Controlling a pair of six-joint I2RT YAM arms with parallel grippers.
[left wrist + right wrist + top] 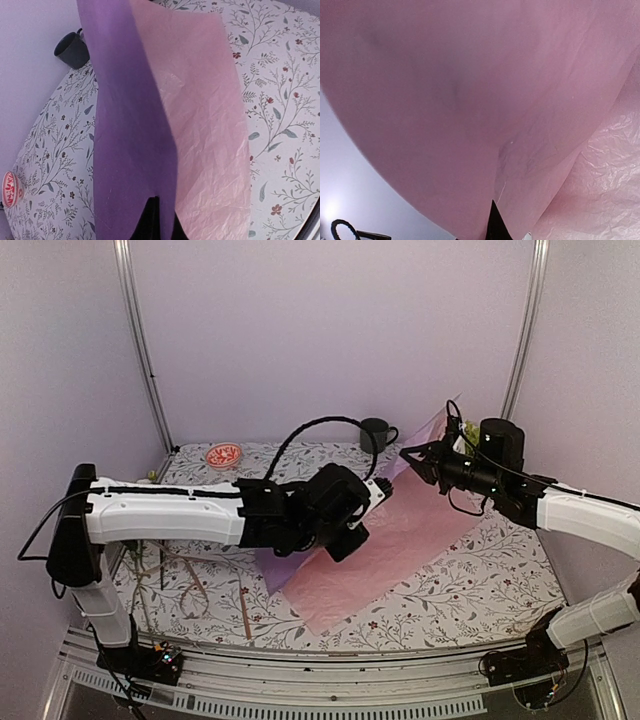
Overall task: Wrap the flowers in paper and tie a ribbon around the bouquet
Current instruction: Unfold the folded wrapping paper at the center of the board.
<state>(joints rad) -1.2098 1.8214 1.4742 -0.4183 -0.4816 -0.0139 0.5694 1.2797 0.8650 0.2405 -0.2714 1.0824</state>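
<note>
The paper [385, 550], a large lilac-pink sheet, slopes from the table cloth up to the back right. My left gripper [384, 491] is shut on its left edge. In the left wrist view the sheet [200, 130] runs away from the closed jaws [156, 220], with a shaded purple fold on the left. My right gripper [411, 454] is shut on the raised far corner. The paper [470, 100] fills the right wrist view above the closed jaw tips [492, 222]. A green leafy bit of the flowers [468, 430] shows behind the right gripper. Thin brownish stalks and beige strands [165, 575] lie at the left; I cannot tell which of them is ribbon.
A dark mug [375, 434] stands at the back centre, just left of the raised paper corner. A small red-and-white dish [224, 455] sits at the back left. The floral table cloth [490, 580] covers the table. Walls and metal posts close off the back and sides.
</note>
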